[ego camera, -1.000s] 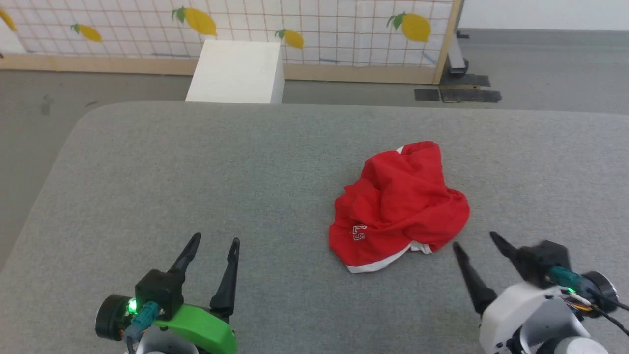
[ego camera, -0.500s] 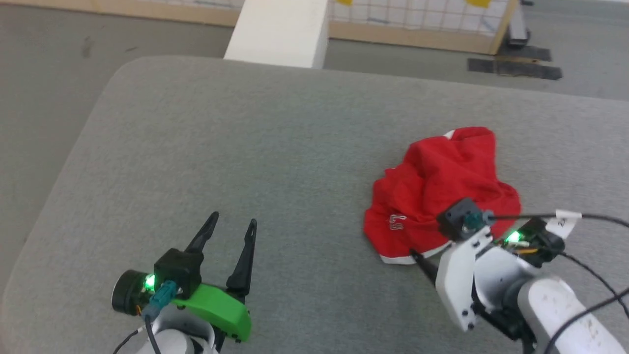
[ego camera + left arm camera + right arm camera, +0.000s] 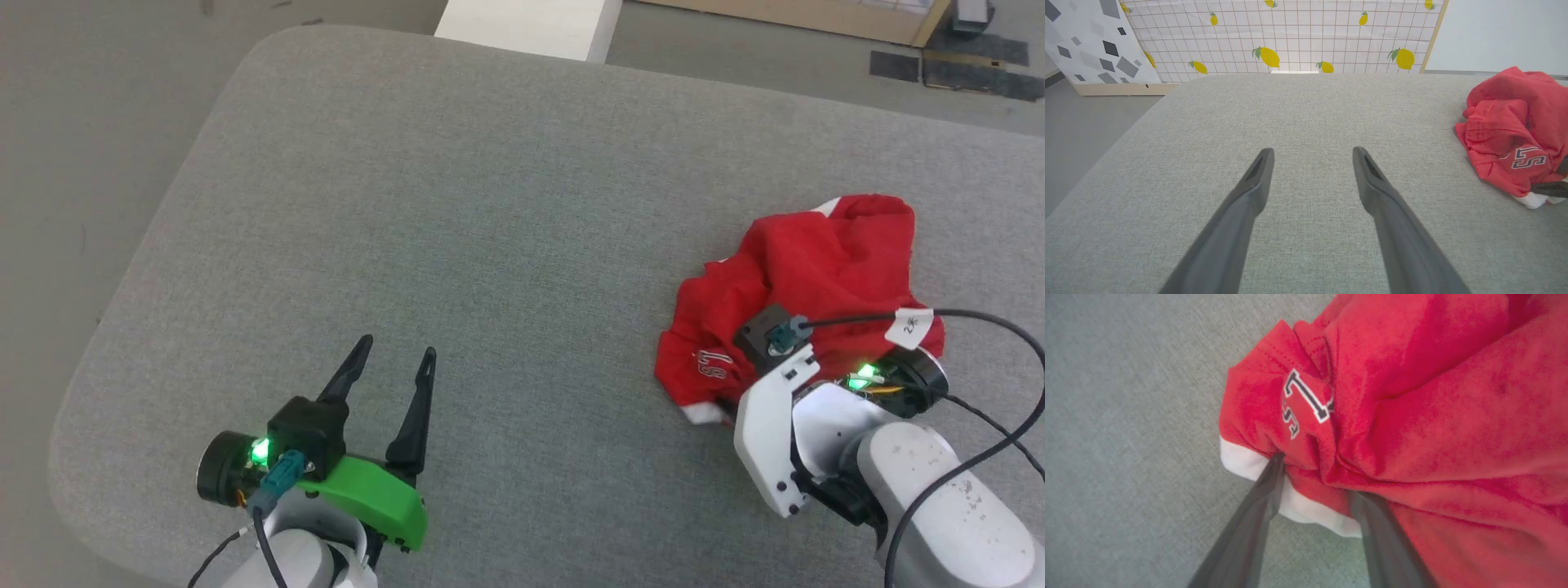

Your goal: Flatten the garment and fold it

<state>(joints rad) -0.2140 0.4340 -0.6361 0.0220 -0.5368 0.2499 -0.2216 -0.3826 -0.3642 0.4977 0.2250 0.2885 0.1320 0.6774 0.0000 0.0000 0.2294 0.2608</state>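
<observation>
The garment (image 3: pixel 824 269) lies in a crumpled red heap toward the right side of the grey table (image 3: pixel 490 204). It is nowhere near flat, so to my eye the job is at its very start: getting a first hold on an edge. The right gripper (image 3: pixel 1316 477) is at the near edge of the heap, its jaws apart with the white hem trim (image 3: pixel 1241 459) and a fold of red cloth between them. One finger lies over the trim and the other is tucked into the bunched fabric beside it. To do this well I'd want the jaws to close on the hem alone, a single layer if possible, and not on the thick bunch by the print (image 3: pixel 1306 400). Otherwise lifting will likely drag the whole lump instead of opening the leg out. A slow pull away from the heap would suit soft fabric like this. That arm reaches in from the lower right, wrist tipped steeply down at the cloth, a cable looping over it. The left gripper (image 3: pixel 397 346) hovers low over bare table, well apart from the garment, jaws spread wide and pointing forward.
</observation>
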